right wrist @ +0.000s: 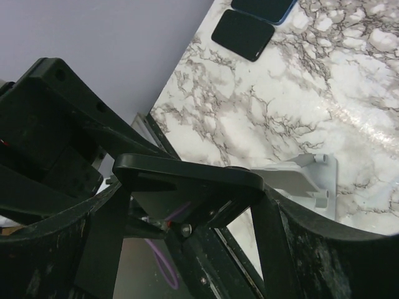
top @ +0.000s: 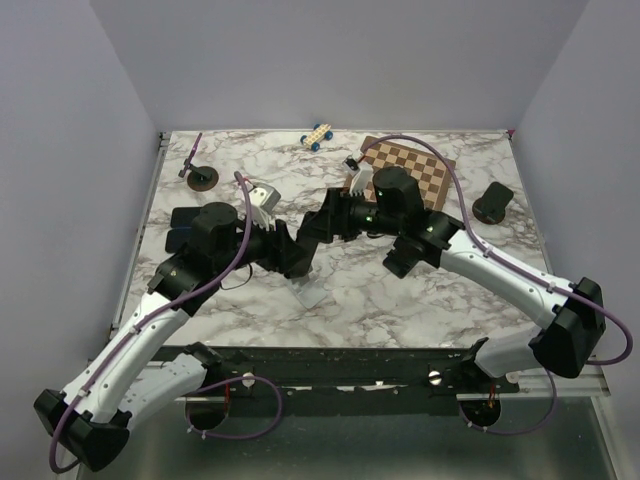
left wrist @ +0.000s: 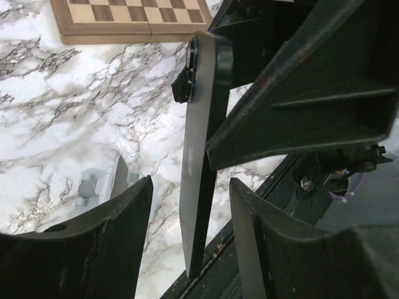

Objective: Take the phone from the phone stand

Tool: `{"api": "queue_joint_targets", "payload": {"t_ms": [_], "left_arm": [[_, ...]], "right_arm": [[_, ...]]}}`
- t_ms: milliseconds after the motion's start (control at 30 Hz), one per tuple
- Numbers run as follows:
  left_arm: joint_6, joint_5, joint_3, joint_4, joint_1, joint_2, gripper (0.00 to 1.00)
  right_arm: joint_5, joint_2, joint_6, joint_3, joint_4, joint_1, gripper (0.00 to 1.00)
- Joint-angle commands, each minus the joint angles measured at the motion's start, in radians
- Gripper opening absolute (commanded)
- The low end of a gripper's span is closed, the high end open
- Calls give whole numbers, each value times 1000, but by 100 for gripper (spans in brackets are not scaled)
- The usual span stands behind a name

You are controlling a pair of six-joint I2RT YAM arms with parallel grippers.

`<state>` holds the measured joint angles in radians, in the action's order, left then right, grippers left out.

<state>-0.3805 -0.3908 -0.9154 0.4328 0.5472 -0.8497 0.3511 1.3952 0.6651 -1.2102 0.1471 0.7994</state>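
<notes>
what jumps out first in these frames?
Both arms meet mid-table on a dark phone: the right gripper clamps it, and the left gripper stands open around its other end. The grey phone stand sits empty on the marble table beside them. A chessboard lies far back, right of centre.

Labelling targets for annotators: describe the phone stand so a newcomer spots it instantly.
Start from the marble table and go to its middle, a little towards the near edge. The phone stand is the small plastic piece there. It is pale grey and empty, unlike the dark phones lying flat by the left edge.
</notes>
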Motion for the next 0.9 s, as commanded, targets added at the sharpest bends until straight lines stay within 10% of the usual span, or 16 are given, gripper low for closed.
{"api": "queue_joint_targets", "payload": {"t_ms": [0, 333, 500, 667, 733, 867], "left_arm": [[24, 127, -23, 51, 52, -11, 56], [16, 297, -38, 101, 125, -15, 34], [4, 299, -14, 80, 125, 20, 1], [-27, 267, 21, 26, 125, 54, 0], [-50, 265, 33, 6, 125, 65, 0], [-85, 313, 24, 23, 125, 62, 0]], "right_arm": [[-23, -13, 19, -44, -66, 36, 1], [-112, -16, 25, -51, -38, 83, 1], [-112, -14, 36, -46, -47, 87, 2], [-145, -33, 46, -33, -46, 87, 52], [-197, -54, 49, -28, -31, 87, 99], [-432, -111, 45, -64, 98, 88, 100]]}}
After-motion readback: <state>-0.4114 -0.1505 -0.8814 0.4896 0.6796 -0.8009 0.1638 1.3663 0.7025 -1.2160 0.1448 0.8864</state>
